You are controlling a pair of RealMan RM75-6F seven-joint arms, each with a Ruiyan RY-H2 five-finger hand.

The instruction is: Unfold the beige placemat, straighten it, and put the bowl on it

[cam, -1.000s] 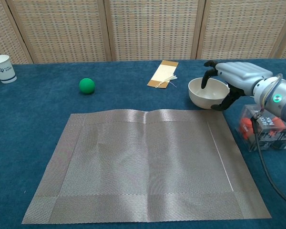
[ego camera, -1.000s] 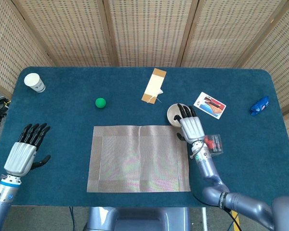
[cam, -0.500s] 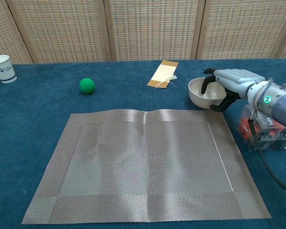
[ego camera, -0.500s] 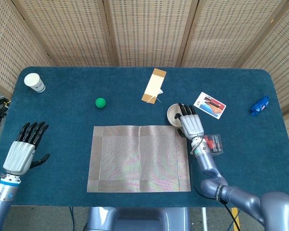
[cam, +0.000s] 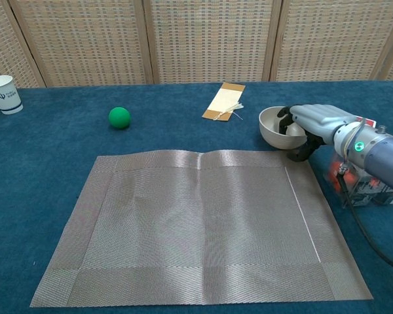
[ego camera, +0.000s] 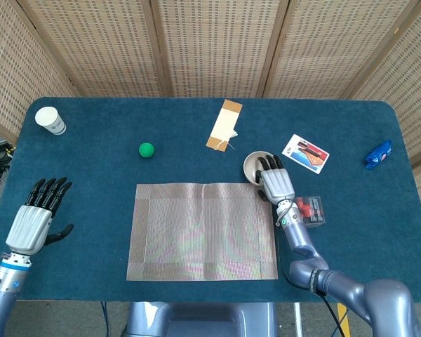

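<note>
Beige placemat point(cam: 196, 226) lies flat. Right hand point(cam: 309, 124) grasps the white bowl point(cam: 275, 125) just beyond its far-right corner (fingers over the rim); a shallow grip could tip it. Left hand point(ego camera: 34, 219) rests released.

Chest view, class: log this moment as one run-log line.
phase: grasping | right robot hand: gripping white ceramic bowl | beige woven placemat: unfolded flat | left robot hand: open

The head camera looks steeply down from above, taking in the whole blue table point(ego camera: 112, 175) out to the wicker screens. The chest camera sits low and close at the near edge, facing across. Both share the placemat point(ego camera: 202, 230) and bowl point(cam: 275, 124).
</note>
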